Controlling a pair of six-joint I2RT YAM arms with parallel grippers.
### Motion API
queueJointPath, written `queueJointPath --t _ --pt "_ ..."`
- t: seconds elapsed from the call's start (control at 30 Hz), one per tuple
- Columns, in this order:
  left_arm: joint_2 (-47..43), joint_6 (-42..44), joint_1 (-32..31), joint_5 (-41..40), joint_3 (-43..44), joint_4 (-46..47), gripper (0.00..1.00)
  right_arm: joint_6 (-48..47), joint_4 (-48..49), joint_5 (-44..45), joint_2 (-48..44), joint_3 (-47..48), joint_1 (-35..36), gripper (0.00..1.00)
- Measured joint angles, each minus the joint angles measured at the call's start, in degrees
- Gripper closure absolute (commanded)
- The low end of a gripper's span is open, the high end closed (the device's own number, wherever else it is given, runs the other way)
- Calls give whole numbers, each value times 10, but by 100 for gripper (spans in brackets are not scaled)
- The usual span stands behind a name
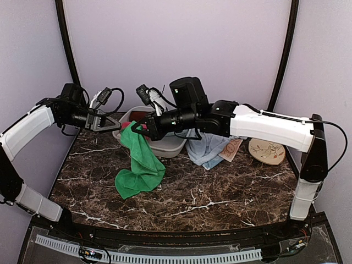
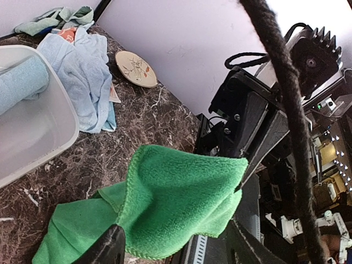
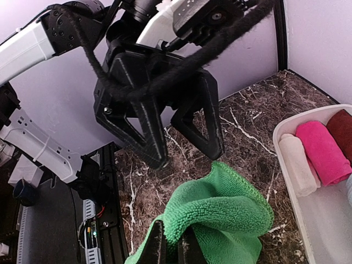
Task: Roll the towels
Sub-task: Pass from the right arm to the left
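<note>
A bright green towel [image 1: 140, 165] hangs by an upper corner, its lower part heaped on the marble table [image 1: 220, 192]. My right gripper [image 3: 173, 247] is shut on a fold of that corner, just in front of the basin. My left gripper [image 3: 187, 154] faces it from the left with its jaws open. In the left wrist view the green towel [image 2: 176, 203] hangs between the two fingers [image 2: 113, 245], which do not clamp it. A pale blue towel [image 1: 206, 148] lies crumpled right of the basin, with a peach printed towel [image 1: 232, 148] beside it.
A white plastic basin [image 1: 170, 147] stands at the back centre. It holds rolled towels: cream [image 3: 297, 165], pink [image 3: 322, 151], dark red [image 3: 341, 126] and pale blue [image 2: 22, 82]. A round tan disc [image 1: 267, 151] lies at the back right. More cloths [image 2: 55, 19] are piled against the wall.
</note>
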Motion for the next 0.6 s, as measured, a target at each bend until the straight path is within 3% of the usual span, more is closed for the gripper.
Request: queueJointPath --t 0.2,0.47,0.6 --pt "-14 10 0 -8 -7 -17 20 -12 -3 15 0 2 0 100" --pt "-16 -16 0 -44 -36 1 19 -17 -3 16 0 2 0 100" --pt "-14 -35 0 -32 -36 10 36 -17 0 16 0 -2 0 100"
